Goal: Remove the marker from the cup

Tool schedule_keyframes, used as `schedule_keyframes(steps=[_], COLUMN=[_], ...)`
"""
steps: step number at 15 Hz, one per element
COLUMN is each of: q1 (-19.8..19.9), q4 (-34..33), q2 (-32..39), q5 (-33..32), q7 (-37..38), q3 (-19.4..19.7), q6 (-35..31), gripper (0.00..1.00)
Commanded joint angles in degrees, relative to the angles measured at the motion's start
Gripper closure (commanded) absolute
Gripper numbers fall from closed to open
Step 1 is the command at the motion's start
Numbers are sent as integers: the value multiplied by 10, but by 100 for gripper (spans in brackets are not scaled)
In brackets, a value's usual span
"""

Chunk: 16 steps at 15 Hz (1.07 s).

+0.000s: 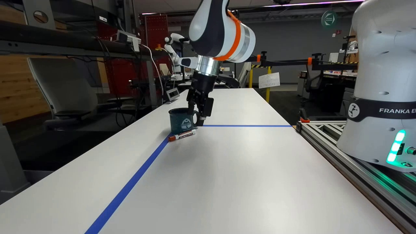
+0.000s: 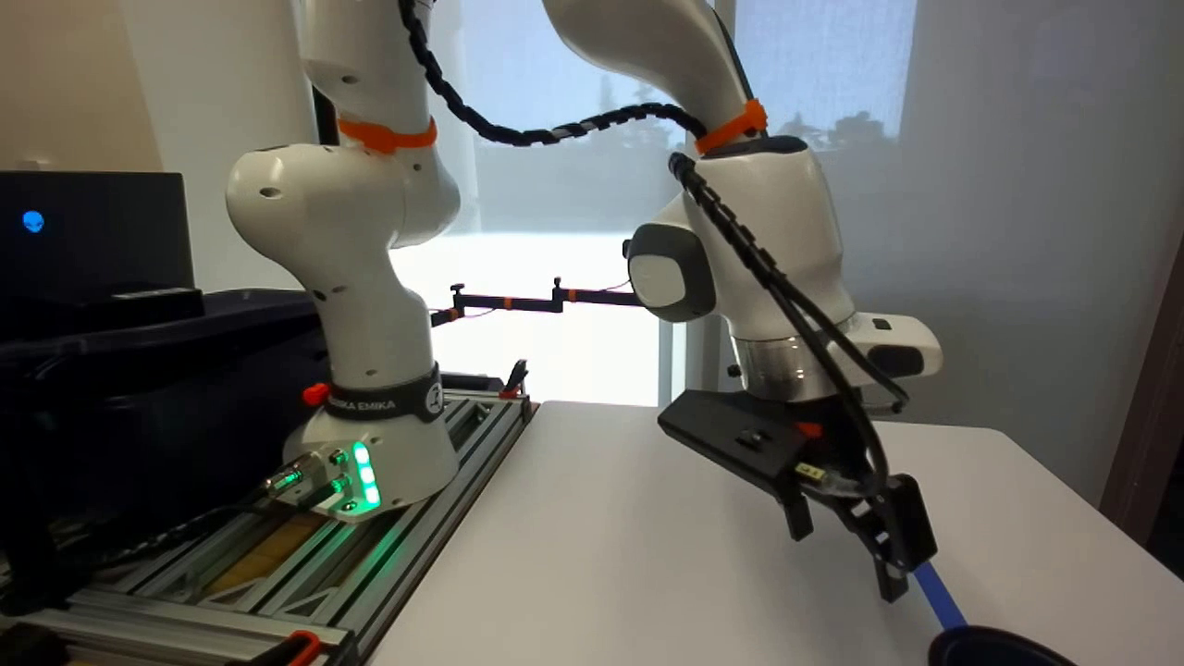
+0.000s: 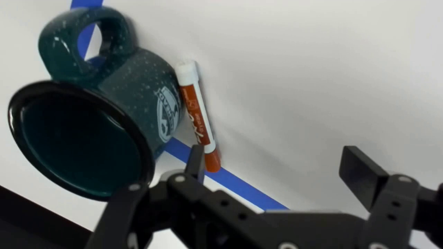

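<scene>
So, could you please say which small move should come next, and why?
Probably lift the open, empty jaws up and away: the marker already lies on the table beside the cup, not inside it, so removal looks done.

In the wrist view, the cup stands left of the jaws, the marker ahead of the left one.

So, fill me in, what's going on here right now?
A Franka Panda arm has its Robotiq gripper open and low over the white table, near the speckled teal mug, holding nothing. The red-and-white dry-erase marker is out of the mug and lies on the table right beside it. The mug stands upright, and no marker shows inside it, so the removal looks done.
</scene>
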<state>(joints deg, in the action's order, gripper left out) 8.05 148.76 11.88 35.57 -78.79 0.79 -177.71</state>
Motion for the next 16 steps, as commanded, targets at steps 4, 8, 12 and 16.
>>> schedule_keyframes(steps=[4,8,12,16], q1=[-249,-373,-268,-271], q4=[3,-9,-5,-7], q2=[20,15,-6,-7], q5=[-42,-109,-216,-215], q7=[273,421,511,516], q3=[239,357,263,267], q6=[20,93,85,90], gripper=[0,0,0,0])
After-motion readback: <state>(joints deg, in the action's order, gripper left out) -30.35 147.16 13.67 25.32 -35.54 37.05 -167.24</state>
